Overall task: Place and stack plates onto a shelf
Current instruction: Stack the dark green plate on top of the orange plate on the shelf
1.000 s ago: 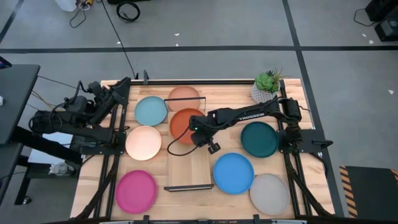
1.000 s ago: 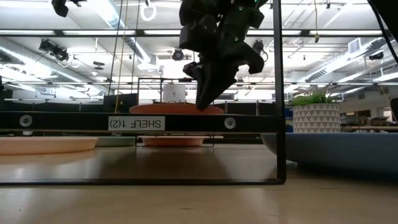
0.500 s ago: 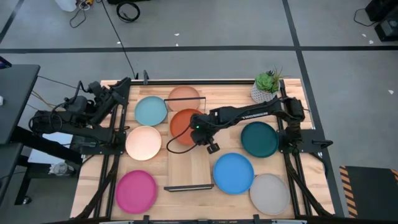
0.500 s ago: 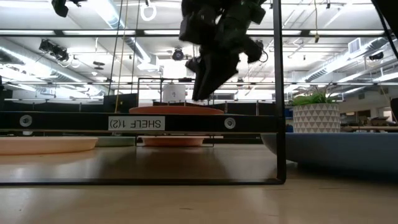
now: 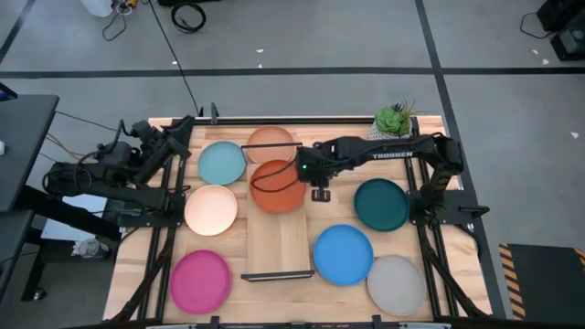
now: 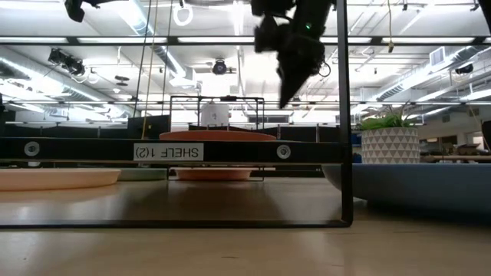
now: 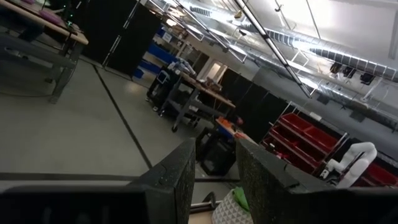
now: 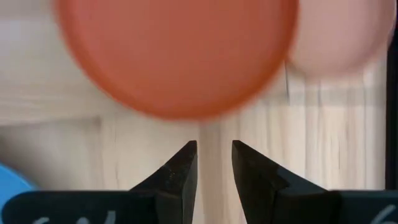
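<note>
Two fingers of my right gripper (image 8: pixel 214 163) stand slightly parted, holding nothing, having lifted off and drawn back from the orange plate (image 5: pixel 277 185), which lies at the far end of the shelf (image 5: pixel 279 245). My left gripper (image 7: pixel 211 180), narrowly open, waits over the table's far left corner.

In the right wrist view the orange plate (image 8: pixel 177 53) is blurred and cut off by the frame edge, as are the terracotta plate (image 8: pixel 342 34) and a sliver of the bright blue plate (image 8: pixel 9 183). In the low view most of the terracotta plate shows beneath the shelf.
</note>
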